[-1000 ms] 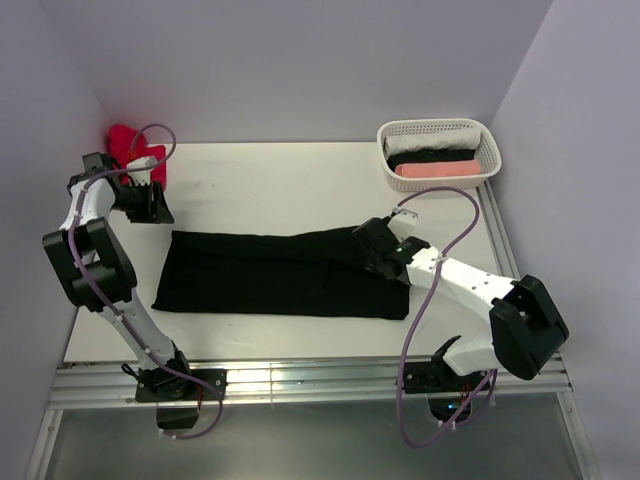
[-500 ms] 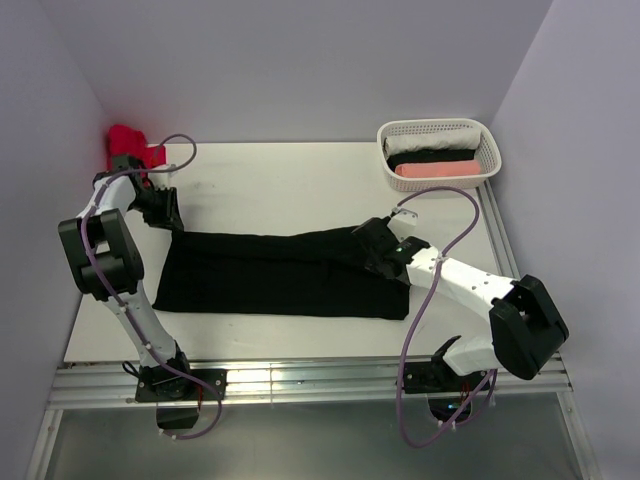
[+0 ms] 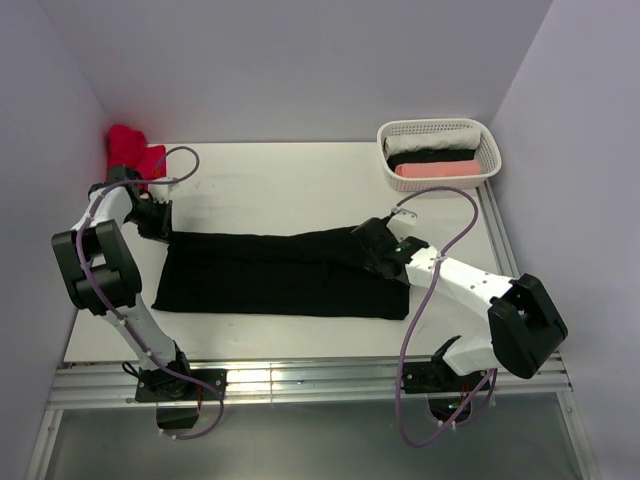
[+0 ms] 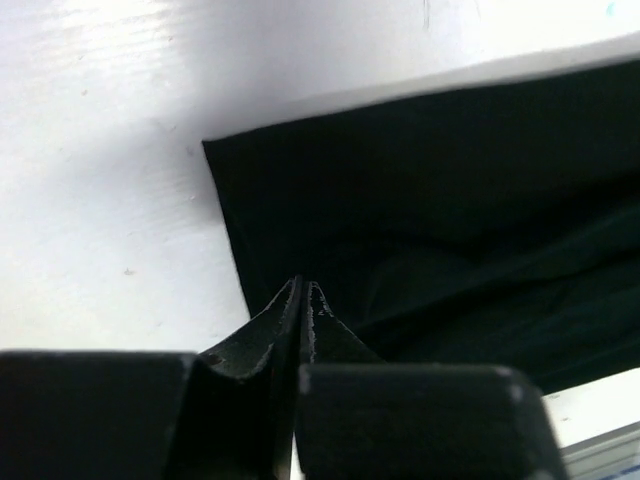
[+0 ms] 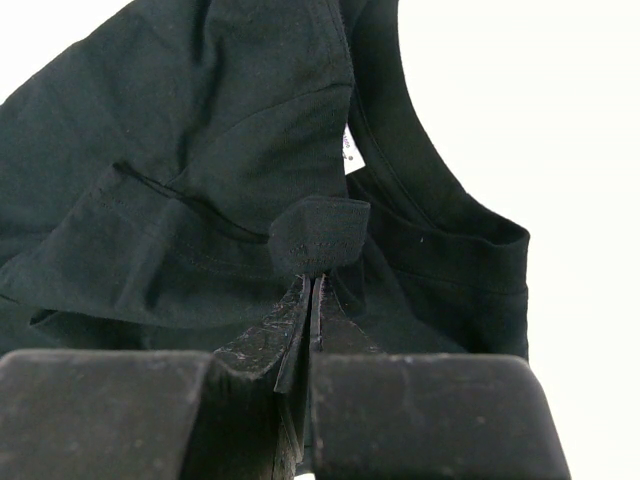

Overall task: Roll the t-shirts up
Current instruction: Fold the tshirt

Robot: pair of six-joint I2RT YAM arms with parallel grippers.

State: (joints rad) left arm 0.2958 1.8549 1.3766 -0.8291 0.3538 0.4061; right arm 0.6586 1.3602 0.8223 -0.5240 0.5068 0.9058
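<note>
Red cloth [image 3: 132, 150] bunched at far-left corner. Left gripper [image 4: 303, 288] next, jaws pressed together at left hem of tee [image 3: 270, 275]; cloth pinched or not, cannot tell. Black tee flat across table [image 3: 300, 190], folded into a long band. Right gripper [image 5: 312, 285] clamped on a fold beside collar [image 5: 440, 200]. Basket [image 3: 487, 140] with rolls [image 3: 435, 168] far right.

Left arm [image 3: 95, 265] folds back at the elbow, its hand [image 4: 303, 290] closed, fingertips together. Right arm [image 3: 470, 285] stretches low toward the left, its hand [image 5: 313, 288] clamped on a t-shirt [image 5: 200, 150] fold.
</note>
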